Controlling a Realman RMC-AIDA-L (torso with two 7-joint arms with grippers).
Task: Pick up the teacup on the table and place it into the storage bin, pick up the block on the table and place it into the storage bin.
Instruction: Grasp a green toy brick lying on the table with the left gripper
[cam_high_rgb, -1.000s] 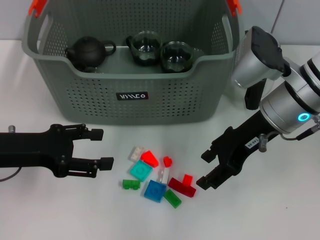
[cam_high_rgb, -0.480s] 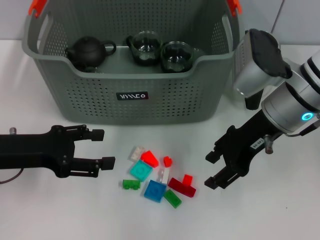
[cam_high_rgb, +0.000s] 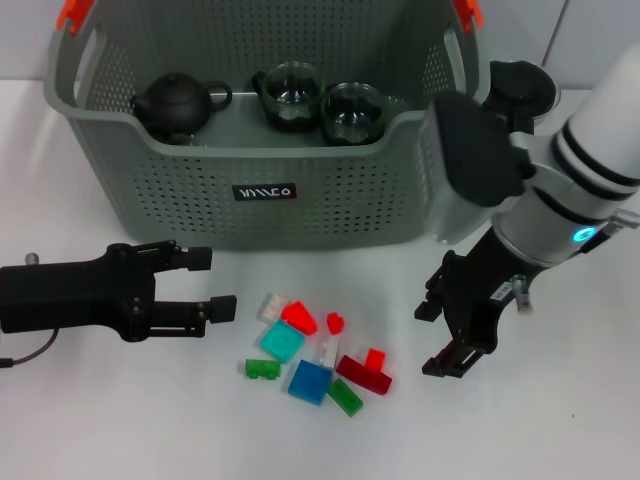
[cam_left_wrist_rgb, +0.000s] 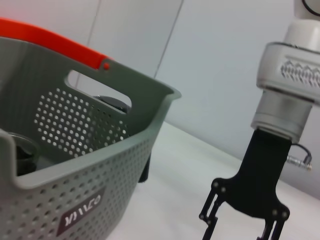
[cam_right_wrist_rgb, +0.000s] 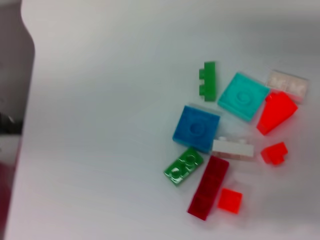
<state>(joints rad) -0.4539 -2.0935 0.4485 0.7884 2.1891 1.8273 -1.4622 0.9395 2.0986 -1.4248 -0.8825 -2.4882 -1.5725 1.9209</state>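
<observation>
Several small blocks lie in a cluster on the white table in front of the storage bin (cam_high_rgb: 150, 180), among them a blue block (cam_high_rgb: 311, 381), a teal block (cam_high_rgb: 282, 342) and a dark red bar (cam_high_rgb: 363, 374). Two glass teacups (cam_high_rgb: 290, 95) (cam_high_rgb: 353, 110) stand inside the bin. My left gripper (cam_high_rgb: 212, 282) is open, well above the table just left of the cluster. At the cluster's right, my right gripper (cam_high_rgb: 430, 338) is open with nothing between its fingers. The right wrist view looks down on the blue block (cam_right_wrist_rgb: 196, 128) and teal block (cam_right_wrist_rgb: 244, 96).
A black teapot (cam_high_rgb: 180, 100) sits in the bin's left part. The bin fills the left part of the left wrist view, with my right gripper (cam_left_wrist_rgb: 240, 220) beyond it. The right arm's bulky elbow (cam_high_rgb: 480, 160) hangs close to the bin's right corner.
My left gripper has crept right toward the blocks. The right arm has swung its elbow in toward the bin, and its gripper has turned and shifted slightly right of the cluster.
</observation>
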